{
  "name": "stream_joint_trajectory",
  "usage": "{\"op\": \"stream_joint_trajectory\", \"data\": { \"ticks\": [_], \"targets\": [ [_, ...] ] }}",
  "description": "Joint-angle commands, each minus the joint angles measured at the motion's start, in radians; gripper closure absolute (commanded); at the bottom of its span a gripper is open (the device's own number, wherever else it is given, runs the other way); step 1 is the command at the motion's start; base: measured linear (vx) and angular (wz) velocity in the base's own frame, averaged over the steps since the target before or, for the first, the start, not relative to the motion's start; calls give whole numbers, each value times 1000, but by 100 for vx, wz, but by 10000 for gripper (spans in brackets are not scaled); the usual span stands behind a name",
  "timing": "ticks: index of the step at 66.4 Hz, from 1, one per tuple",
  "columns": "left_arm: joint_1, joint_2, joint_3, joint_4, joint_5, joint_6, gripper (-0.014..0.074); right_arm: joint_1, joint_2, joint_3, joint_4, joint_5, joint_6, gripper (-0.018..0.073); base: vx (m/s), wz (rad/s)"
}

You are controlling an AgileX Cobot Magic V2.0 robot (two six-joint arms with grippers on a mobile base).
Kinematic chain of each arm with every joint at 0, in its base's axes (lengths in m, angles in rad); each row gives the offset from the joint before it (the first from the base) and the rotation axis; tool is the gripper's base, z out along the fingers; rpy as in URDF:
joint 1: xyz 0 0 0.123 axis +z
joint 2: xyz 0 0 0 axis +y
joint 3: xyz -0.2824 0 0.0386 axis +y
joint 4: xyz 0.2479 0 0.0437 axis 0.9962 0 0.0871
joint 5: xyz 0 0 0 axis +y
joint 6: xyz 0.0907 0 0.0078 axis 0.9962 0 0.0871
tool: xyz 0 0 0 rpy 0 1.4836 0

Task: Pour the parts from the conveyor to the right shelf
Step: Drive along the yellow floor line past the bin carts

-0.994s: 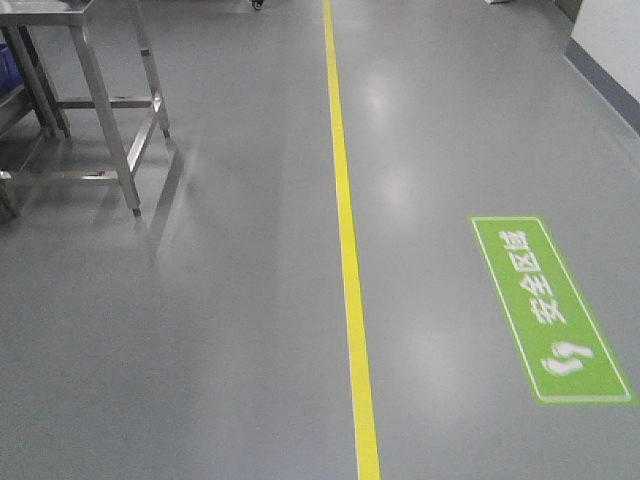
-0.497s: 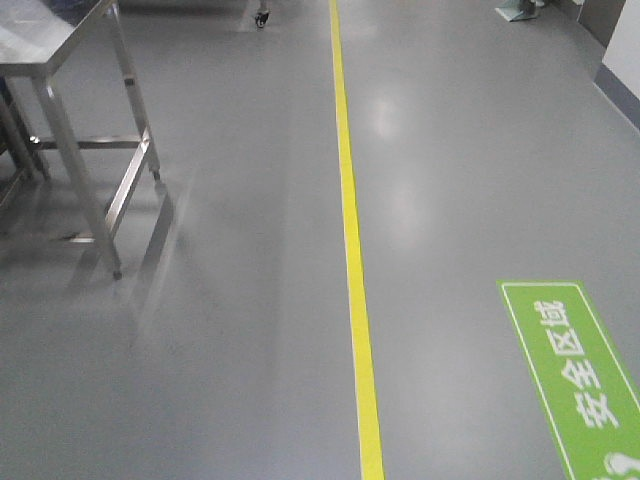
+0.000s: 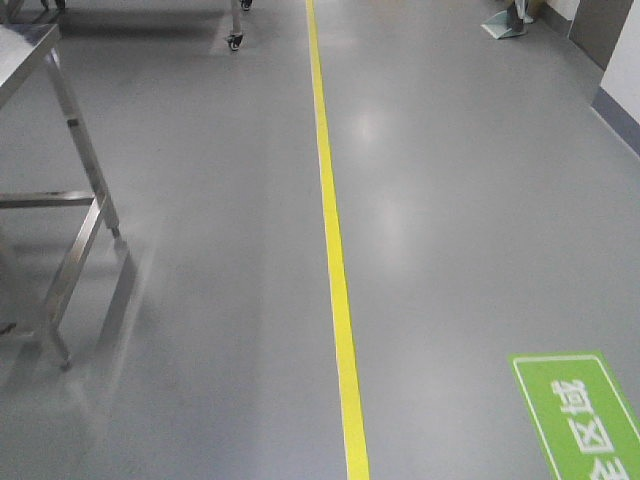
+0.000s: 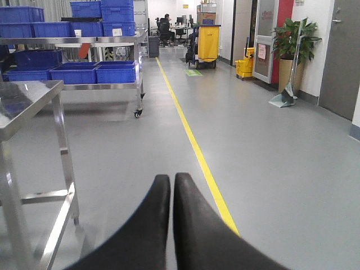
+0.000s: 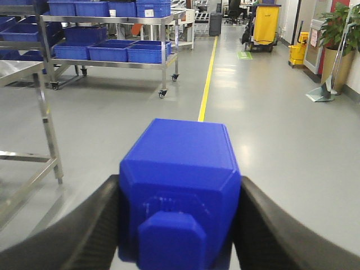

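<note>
Right claw (image 5: pixel 180 183): we saw it clamped on the blue block (image 5: pixel 177 163).
Left claw (image 4: pixel 171 179): we saw its two fingers pressed together, tips touching.
Shelf (image 5: pixel 107 19): it stood far left, with blue bins (image 5: pixel 146 52).

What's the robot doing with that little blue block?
The robot is holding one part. Its right gripper is shut on a small blue block, with a finger on each side. The left gripper is shut and holds nothing. In front lies grey floor with a yellow line. A steel shelf with blue bins stands farther ahead, left of that line. The block has not been tipped out yet.
</note>
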Motion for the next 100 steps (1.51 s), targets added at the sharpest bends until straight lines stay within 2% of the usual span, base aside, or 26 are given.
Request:
{"op": "stream_joint_trajectory", "data": {
  "ticks": [1, 100],
  "targets": [
    [-6, -12, -19, -6, -79, -8, 603, -4, 15, -27, -12, -77, -9, 564, 73, -6],
    [-6, -12, -19, -6, -79, -8, 603, -4, 15, -27, -14, -77, -9, 564, 74, 0]
  ]
}}
